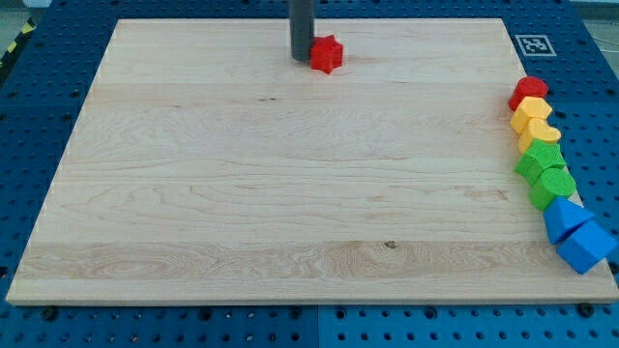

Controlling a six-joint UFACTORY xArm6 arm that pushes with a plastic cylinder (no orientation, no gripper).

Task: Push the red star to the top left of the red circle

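In the camera view, the red star [327, 54] sits near the board's top edge, with my tip [303, 59] touching its left side; the rod grasps nothing. The red circle [528, 92] lies far right of the star, heading a touching column: yellow blocks [534, 120], green blocks [545, 166], blue blocks [576, 235]. The wooden board [271, 193] rests on a blue perforated table [29, 106].

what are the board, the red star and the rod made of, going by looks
The board looks like pale wood with a matt finish: grain lines and a small dark knot show. The red star looks like painted wood or plastic; its even, solid colour leaves that open. The rod, with my tip just left of the star, is dark and smooth, perhaps metal or plastic.
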